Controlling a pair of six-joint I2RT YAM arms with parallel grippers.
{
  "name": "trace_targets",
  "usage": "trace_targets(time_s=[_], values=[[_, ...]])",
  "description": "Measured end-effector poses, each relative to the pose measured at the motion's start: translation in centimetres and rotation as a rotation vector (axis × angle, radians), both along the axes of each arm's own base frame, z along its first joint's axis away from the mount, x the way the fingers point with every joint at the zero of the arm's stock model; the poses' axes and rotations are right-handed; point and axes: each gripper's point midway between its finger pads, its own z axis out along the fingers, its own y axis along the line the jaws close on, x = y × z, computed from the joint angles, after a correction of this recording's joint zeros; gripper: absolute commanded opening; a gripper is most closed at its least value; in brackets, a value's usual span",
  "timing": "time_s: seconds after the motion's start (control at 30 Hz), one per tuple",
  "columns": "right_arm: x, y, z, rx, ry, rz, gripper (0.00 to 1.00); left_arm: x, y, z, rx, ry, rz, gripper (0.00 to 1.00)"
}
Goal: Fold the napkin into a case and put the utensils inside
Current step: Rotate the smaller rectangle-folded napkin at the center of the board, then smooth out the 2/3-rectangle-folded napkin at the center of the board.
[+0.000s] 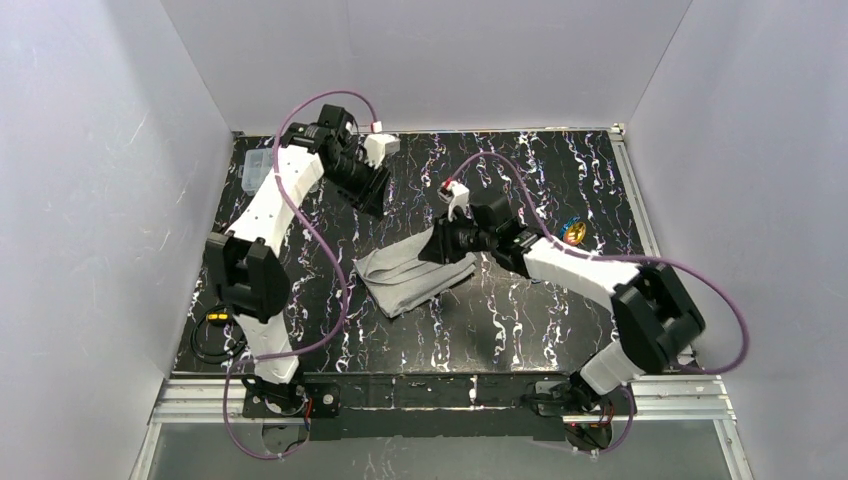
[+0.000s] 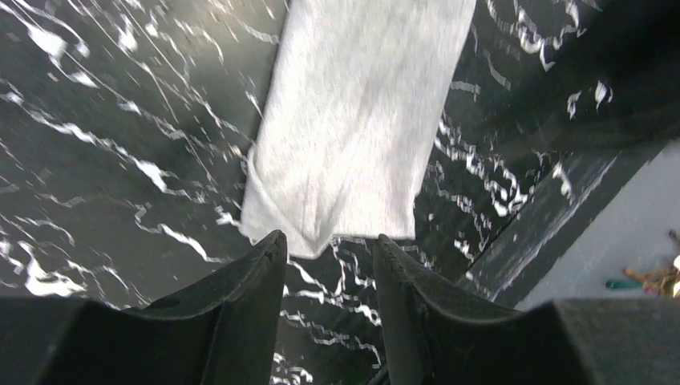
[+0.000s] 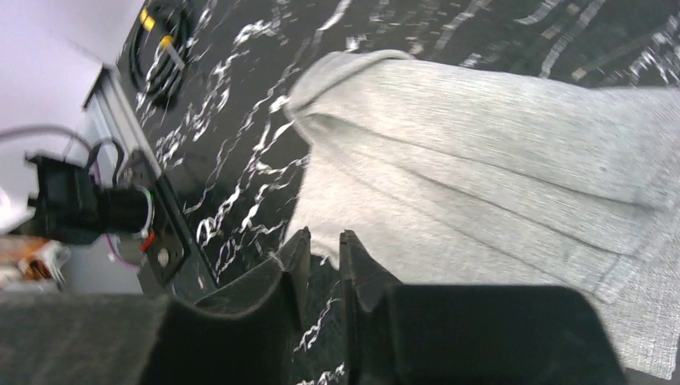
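Napkin (image 1: 415,275) folded mid-table; right fingers (image 3: 357,269) seemingly at edge.

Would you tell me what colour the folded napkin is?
Light grey napkin, clearest in the right wrist view.

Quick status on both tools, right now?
Left tool: open, empty.
Right tool: slightly open, tips at the napkin edge, nothing visibly held.
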Motion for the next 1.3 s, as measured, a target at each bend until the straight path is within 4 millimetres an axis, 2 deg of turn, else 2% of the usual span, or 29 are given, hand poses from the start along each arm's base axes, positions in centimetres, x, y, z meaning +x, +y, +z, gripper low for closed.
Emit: trace_targets(time_s=[0.1,0.13,0.17,0.2,0.23,0.33,0.47,0.53,0.67,0.77,0.97,1.1,1.3], values=[[2.3,-0.5,-2.8,0.014,0.107,-0.056,0.19,-2.5,1.2,-1.3,0.045,0.009,-0.03,0.43],[2.7,-0.6,-4.2,0.007,0.15,-0.069,0.18,-2.9,1.5,-1.7,0.062,0.007,-0.043,0.46],[2.8,-0.5,-5.2,0.002,0.181,-0.073,0.16,-3.0,1.7,-1.9,0.075,-0.001,-0.056,0.66],[2.7,-0.4,-6.1,-0.001,0.211,-0.07,0.15,-3.0,1.9,-1.9,0.089,-0.019,-0.071,0.94],[2.5,-0.1,-6.8,-0.001,0.237,-0.064,0.13,-2.8,2.0,-1.8,0.1,-0.047,-0.083,0.98],[2.2,0.6,-8.0,0.011,0.277,-0.044,0.1,-2.3,3.0,-0.8,0.132,-0.134,-0.062,0.98],[1.7,1.3,-8.2,0.025,0.284,-0.022,0.08,-3.3,4.1,-0.6,0.125,-0.17,-0.058,0.95],[1.5,1.7,-7.9,0.036,0.274,-0.009,0.07,-4.1,4.4,-2.2,0.147,-0.171,-0.077,0.88],[0.3,2.0,-8.4,0.039,0.279,0.012,0.04,-6.8,3.6,-7.5,0.217,-0.131,-0.183,0.73],[-0.9,2.0,-9.3,0.029,0.301,0.025,0.02,-8.1,3.3,-10.2,0.259,-0.129,-0.265,0.69],[-2.2,2.7,-10.8,0.023,0.337,0.059,0.01,-6.3,3.5,-11.4,0.295,-0.254,-0.348,0.7],[-2.9,2.5,-11.9,0.017,0.362,0.068,0.01,-6.6,4.1,-12.5,0.318,-0.266,-0.398,0.71],[-4.0,2.0,-12.8,0.004,0.381,0.078,0.01,-7.1,4.3,-12.7,0.321,-0.249,-0.419,0.71]])
